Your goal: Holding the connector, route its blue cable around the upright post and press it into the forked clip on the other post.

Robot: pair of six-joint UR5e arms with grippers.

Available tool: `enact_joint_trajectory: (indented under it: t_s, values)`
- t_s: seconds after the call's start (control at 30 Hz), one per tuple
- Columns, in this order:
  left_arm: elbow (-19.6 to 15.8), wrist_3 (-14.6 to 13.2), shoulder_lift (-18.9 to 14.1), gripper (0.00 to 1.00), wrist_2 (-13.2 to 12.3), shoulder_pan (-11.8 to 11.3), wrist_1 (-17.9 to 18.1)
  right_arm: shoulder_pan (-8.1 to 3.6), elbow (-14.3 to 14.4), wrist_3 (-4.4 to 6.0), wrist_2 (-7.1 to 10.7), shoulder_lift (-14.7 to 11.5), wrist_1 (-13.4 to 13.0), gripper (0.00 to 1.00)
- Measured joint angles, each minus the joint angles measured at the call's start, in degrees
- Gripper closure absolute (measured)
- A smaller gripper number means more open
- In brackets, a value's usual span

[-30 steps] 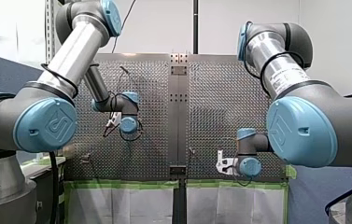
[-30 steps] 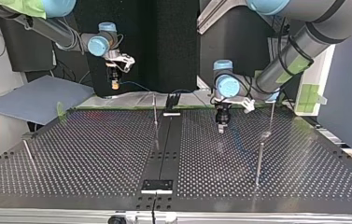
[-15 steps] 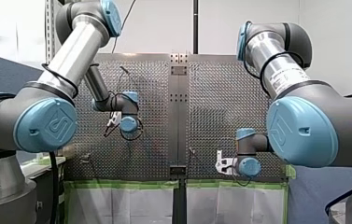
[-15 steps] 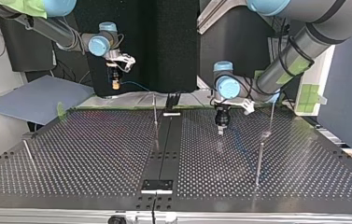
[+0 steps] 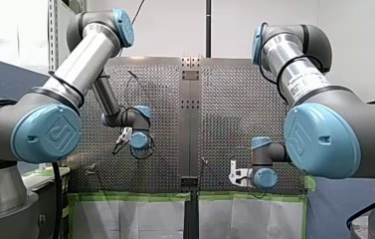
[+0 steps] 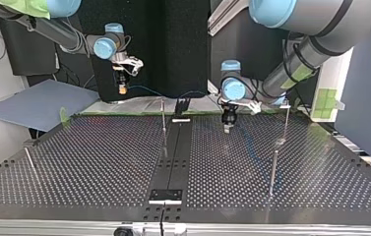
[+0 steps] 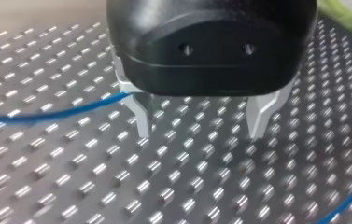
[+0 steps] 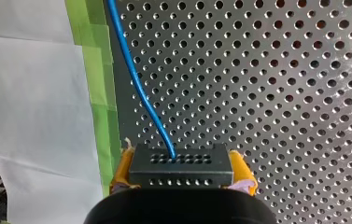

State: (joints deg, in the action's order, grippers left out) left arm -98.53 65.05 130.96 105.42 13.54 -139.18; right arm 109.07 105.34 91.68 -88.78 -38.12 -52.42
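Note:
My right gripper (image 8: 181,179) is shut, its yellow pads on the black connector (image 8: 180,165). The blue cable (image 8: 131,74) leaves the connector and runs over the perforated plate. In the top view this gripper (image 6: 121,90) hangs at the left, above the table's far edge, and the cable (image 6: 146,90) trails toward the middle. My left gripper (image 7: 201,126) stands open just above the plate with nothing between its metal fingers (image 7: 141,116). The cable (image 7: 47,114) passes beside one of them. In the top view it (image 6: 227,129) sits right of centre, near a thin upright post (image 6: 163,120).
More thin posts stand on the plate: two at the top view's right (image 6: 273,167) (image 6: 286,120) and a leaning one at the left (image 6: 30,160). A dark strip (image 6: 173,157) runs down the plate's middle. Green tape (image 8: 96,70) lines its edge.
My left gripper has moved toward the table's far edge and slightly left in the top view, staying open. My right arm and the connector have kept still.

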Motion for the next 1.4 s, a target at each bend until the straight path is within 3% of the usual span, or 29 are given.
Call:
enact_joint_trajectory:
  t_s: [0.37, 0.7, 1.07, 1.4]
  values:
    - [0.0, -0.4, 3.4, 0.01, 0.1, 0.9, -0.2, 0.06, 0.0, 0.0, 0.0, 0.0, 0.0, 1.0]
    - [0.3, -0.6, 8.0, 0.01, 1.0, 4.8, -0.8, 0.07, 0.0, -0.01, 0.0, 0.0, 0.1, 1.0]
    - [0.4, -0.7, 8.8, 0.01, 1.2, 7.1, -1.8, 0.17, 0.0, -0.07, 0.0, 0.0, 0.2, 1.0]
    - [1.6, -0.6, 12.8, 0.01, 0.4, 9.7, -2.2, 0.33, 0.0, -0.09, 0.0, 0.0, 0.2, 1.0]
